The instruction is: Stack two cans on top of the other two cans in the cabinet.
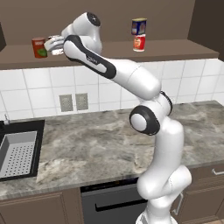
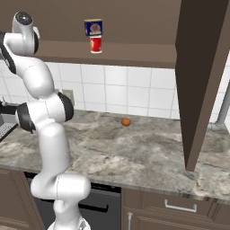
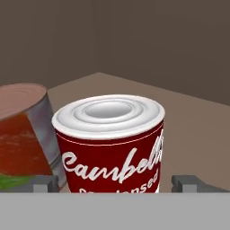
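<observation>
Near the front: grey marbled counter (image 1: 100,148), with a sink (image 1: 17,153) at its left end and a small orange fruit (image 2: 126,121) toward the back edge, near the tiled wall. Lower cupboards (image 2: 170,211) and a dark oven front (image 1: 111,203) below the counter's front edge.

Up at the shelf ledge of the cabinet (image 1: 175,48): gripper (image 3: 115,183) level with the ledge at its left end, jaws spread wide, one fingertip (image 3: 41,183) on each side of a Campbell's soup can (image 3: 110,143), red on top with white script and a white lid. Fingertips low on either side of that can, no clear contact with its wall; upright on the ledge, near the front edge. Just beside it on the left, seemingly touching or nearly so, a dull orange-red can with a green patch (image 1: 39,47), also upright on the ledge's left end.

Farther along the ledge, about midway: dark blue can with a yellow label (image 1: 139,26) stacked squarely on a bright red can with a pale centre label (image 1: 139,43), both upright, well apart from the gripper.

Behind all: the cabinet's brown back panel.
</observation>
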Robot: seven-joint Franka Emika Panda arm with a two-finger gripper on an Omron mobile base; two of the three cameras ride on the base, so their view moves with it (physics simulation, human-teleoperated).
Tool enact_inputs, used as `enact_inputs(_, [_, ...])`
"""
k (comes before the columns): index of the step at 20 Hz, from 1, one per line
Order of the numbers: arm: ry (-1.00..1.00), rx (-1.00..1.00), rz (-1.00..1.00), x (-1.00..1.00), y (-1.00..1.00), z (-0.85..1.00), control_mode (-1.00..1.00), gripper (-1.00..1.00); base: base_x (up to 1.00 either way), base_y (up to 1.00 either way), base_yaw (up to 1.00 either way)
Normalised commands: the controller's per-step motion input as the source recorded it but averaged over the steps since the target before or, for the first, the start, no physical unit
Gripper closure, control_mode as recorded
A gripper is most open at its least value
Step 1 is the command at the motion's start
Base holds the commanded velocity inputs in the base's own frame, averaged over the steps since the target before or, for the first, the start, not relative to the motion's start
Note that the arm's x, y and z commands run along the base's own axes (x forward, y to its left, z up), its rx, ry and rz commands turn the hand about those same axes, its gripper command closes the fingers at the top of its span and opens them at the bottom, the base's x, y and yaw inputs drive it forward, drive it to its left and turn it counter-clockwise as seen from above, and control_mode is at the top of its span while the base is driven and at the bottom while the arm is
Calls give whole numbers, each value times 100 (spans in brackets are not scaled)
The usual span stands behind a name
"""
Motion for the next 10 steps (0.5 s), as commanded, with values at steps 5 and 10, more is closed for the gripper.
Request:
enact_inputs(5, [0, 0, -2, 3, 5, -2, -100, -100, 0, 0, 0])
enact_inputs(10, [2, 0, -2, 0, 5, -6, -100, 100, 0, 0, 0])
